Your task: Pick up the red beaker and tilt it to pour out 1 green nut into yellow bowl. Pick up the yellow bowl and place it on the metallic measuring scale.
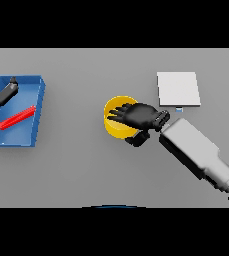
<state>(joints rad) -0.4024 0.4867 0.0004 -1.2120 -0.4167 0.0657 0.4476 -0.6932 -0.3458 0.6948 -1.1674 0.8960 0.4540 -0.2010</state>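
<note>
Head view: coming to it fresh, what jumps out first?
The right hand lies over the yellow bowl at the table's centre, thumb at the bowl's near side. At far left a blue bin holds the red beaker lying flat, the left hand above it. The metallic measuring scale sits bare, upper right.

Grey table [76,175], flat and plain. On it at the left, a blue bin [38,107], open-topped. Near the middle, a yellow bowl [113,127], upright; whether resting on the surface or lifted off it cannot be told. At the right, well apart from the bin, a pale square scale [178,88], lying flat beyond the bowl.
</note>
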